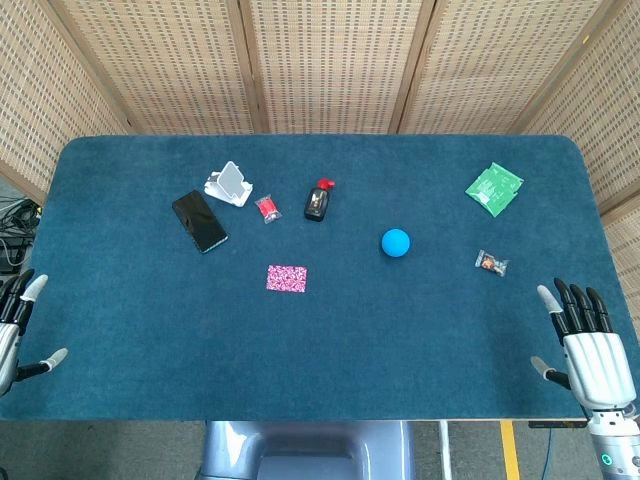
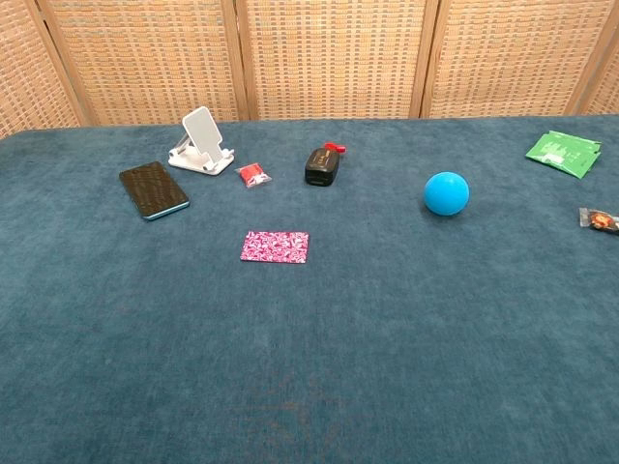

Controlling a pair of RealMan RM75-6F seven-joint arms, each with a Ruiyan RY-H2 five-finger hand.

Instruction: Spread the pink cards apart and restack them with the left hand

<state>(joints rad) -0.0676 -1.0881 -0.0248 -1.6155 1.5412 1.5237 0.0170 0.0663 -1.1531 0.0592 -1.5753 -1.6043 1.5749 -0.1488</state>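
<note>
In the head view the pink cards (image 1: 287,278) lie flat in one neat stack on the blue table (image 1: 150,330), a little left of the middle and well apart from both hands. The left hand (image 1: 15,330) shows only partly at the table's left edge, near the front; its fingers are spread apart and hold nothing. The right hand (image 1: 585,345) hovers above the front right corner, palm down as far as can be seen, fingers apart and extended toward the back, also holding nothing. Behind the cards to the left lies a dark phone (image 1: 199,221), and just beyond it stands a white phone stand (image 1: 230,185). A small red packet (image 1: 267,208) lies to the right of the stand, and a black object with a red tip (image 1: 318,200) lies further right. A blue ball (image 1: 395,242) sits right of centre, a small wrapped sweet (image 1: 491,263) lies nearer the right side, and a green packet (image 1: 494,189) lies toward the back right. In the chest view neither hand shows. The pink cards (image 2: 276,246) lie squared up on the table (image 2: 309,367), in front of the red packet (image 2: 253,175). The phone (image 2: 153,189) lies to the left, the stand (image 2: 202,142) behind it, the black object (image 2: 322,165) behind and right of the cards, the ball (image 2: 446,193) further right, and the green packet (image 2: 562,151) and sweet (image 2: 600,219) at the right edge.
</note>
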